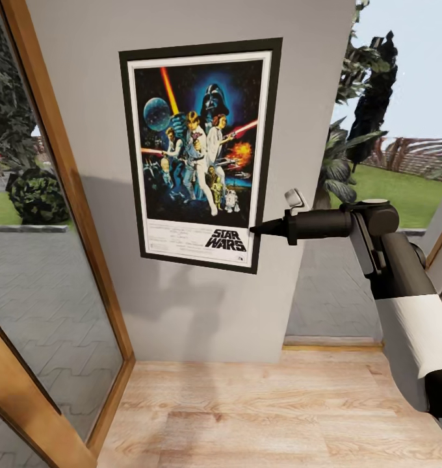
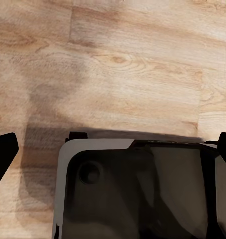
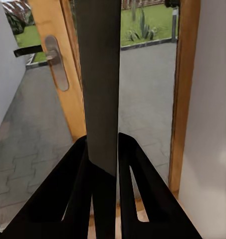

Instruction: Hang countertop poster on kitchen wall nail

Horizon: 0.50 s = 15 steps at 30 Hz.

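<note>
Grey wall (image 1: pixel 201 312) above a wood-plank floor (image 1: pixel 247 416), glass door with wooden frame (image 1: pixel 71 195) to one side, garden outside. The poster (image 1: pixel 200 153), black frame, white border, blue-black Star Wars artwork with title at the bottom, is held upright in the air, away from the wall. The right gripper (image 1: pixel 255 229) pinches its lower right edge, fingers (image 3: pixel 75 199) closed on the frame's dark edge in the right wrist view; left gripper's (image 2: pixel 113 149) tips sit wide apart over the floor.

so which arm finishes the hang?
Right. Its pincer is shut on the poster's lower right edge, holding it in the air in front of the grey wall. The left pincer points at the wooden floor, open and empty.
</note>
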Available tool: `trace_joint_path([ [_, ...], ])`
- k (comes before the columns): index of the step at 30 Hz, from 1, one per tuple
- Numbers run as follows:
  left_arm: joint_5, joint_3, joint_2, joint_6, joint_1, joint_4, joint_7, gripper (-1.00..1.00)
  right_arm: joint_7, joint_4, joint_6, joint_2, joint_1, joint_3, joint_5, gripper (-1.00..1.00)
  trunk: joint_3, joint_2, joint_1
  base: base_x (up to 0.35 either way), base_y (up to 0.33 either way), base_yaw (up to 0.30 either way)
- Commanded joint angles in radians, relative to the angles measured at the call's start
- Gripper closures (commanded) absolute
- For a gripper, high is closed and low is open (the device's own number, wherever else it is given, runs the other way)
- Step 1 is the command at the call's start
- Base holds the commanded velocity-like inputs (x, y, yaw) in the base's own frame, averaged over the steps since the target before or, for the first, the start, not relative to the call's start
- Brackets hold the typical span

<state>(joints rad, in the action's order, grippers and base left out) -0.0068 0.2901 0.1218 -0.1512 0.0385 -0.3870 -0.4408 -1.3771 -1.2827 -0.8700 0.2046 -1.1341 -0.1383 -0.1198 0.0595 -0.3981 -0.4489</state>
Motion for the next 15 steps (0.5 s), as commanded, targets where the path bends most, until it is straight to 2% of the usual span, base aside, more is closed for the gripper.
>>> trace_joint_path([
  [1,-0.001,0.006,-0.001,0.0,0.0,-0.001,-0.007,-1.0,0.001,0.0,-0.009,0.001,-0.001,-0.002,-0.006,1.0,0.002,-0.002,-0.001,0.252,0.0,0.0],
  [15,-0.001,0.006,-0.001,0.001,0.0,-0.001,-0.007,-1.0,0.001,-0.001,-0.009,0.001,-0.001,-0.001,-0.007,1.0,0.002,-0.002,-0.001,0.317,0.0,0.0],
])
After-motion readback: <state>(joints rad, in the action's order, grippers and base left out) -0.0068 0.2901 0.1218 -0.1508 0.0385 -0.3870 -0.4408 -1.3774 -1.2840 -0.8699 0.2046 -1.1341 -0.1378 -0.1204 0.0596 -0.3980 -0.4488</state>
